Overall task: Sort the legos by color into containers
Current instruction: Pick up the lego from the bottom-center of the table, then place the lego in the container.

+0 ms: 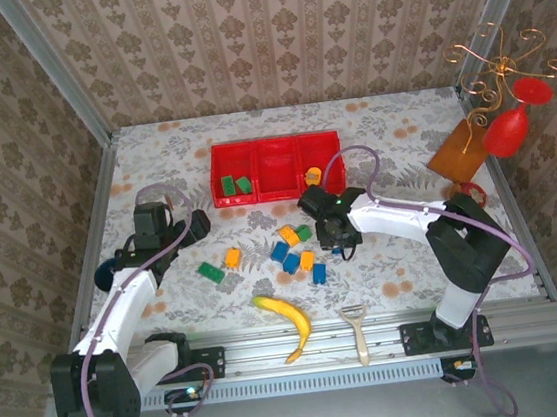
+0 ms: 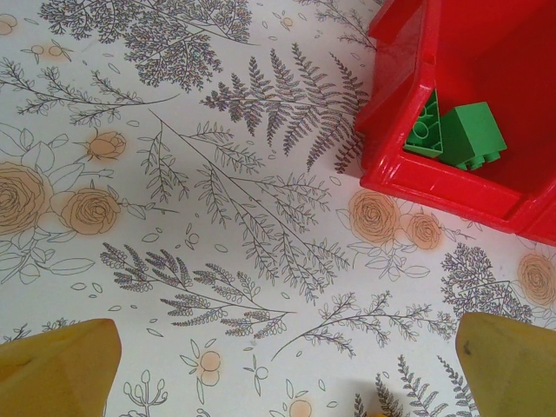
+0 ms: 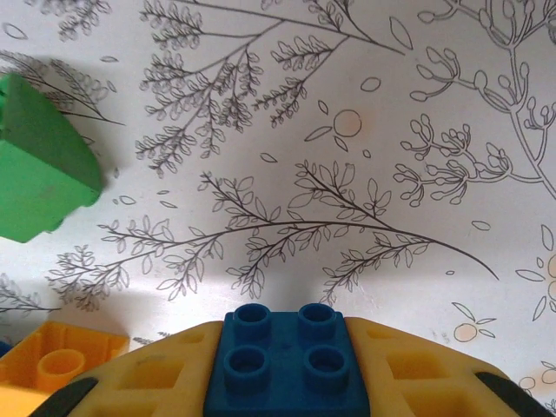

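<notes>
Now the right gripper (image 3: 287, 387) pinches a blue lego (image 3: 287, 356), seemingly off the table (image 3: 347, 217), while the left gripper (image 2: 282, 365) gapes beside the tray (image 2: 452, 187).

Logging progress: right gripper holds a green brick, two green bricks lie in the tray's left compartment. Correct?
No: the right gripper holds a blue brick, per the right wrist view. Two green bricks do lie in the tray's left compartment.

Two green legos (image 1: 236, 185) in red tray (image 1: 287, 194); blue lego (image 3: 287, 365) gripped; rest scattered
</notes>
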Controlling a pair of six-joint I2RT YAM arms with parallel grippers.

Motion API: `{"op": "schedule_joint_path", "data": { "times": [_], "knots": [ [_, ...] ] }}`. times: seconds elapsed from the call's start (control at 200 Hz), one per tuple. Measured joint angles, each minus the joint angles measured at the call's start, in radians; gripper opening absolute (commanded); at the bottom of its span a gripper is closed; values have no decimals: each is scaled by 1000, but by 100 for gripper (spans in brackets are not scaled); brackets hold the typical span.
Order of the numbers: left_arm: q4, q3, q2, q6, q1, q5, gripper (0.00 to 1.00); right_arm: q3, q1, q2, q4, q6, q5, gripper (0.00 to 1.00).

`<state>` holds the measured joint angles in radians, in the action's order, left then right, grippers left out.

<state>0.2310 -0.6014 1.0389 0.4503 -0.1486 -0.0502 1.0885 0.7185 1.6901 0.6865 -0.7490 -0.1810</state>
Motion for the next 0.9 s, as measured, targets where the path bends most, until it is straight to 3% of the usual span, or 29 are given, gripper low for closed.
{"op": "schedule_joint_path", "data": {
  "times": [0.535,0.9],
  "knots": [
    [-20,0,0,3,0,0,100,180,14,-7,22,73,-19,0],
    [-22,0,0,3,0,0,100,421,16,137,28,177,-42,1]
  ]
}}
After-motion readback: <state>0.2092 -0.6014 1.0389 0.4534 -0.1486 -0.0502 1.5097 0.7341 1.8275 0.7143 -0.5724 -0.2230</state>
